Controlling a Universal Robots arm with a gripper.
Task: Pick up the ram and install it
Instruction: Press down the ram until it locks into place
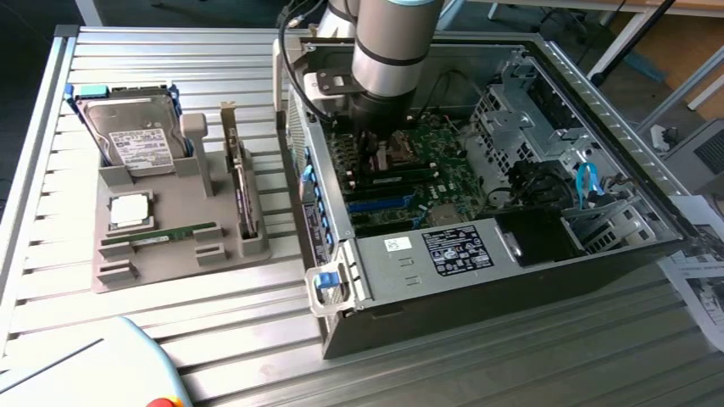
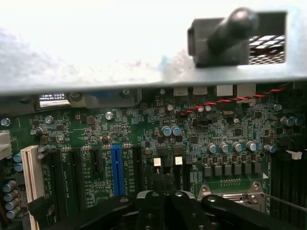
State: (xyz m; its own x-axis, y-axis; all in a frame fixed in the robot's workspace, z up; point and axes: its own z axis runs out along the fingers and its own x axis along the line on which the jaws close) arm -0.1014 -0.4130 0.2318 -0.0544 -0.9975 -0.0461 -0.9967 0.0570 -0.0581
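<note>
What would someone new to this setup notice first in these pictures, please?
The robot arm plunging into the open computer case draws the eye, its shut gripper low over the green motherboard with a blue slot. At the exterior view's left, a grey holder carries a hard drive and the ram.

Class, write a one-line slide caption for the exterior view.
Robot arm reaching into the open computer case; the ram lies in the grey holder alongside.

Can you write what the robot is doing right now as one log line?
end effector: shut, empty | place: over motherboard in computer case | ram: lying in grey holder, untouched
</note>
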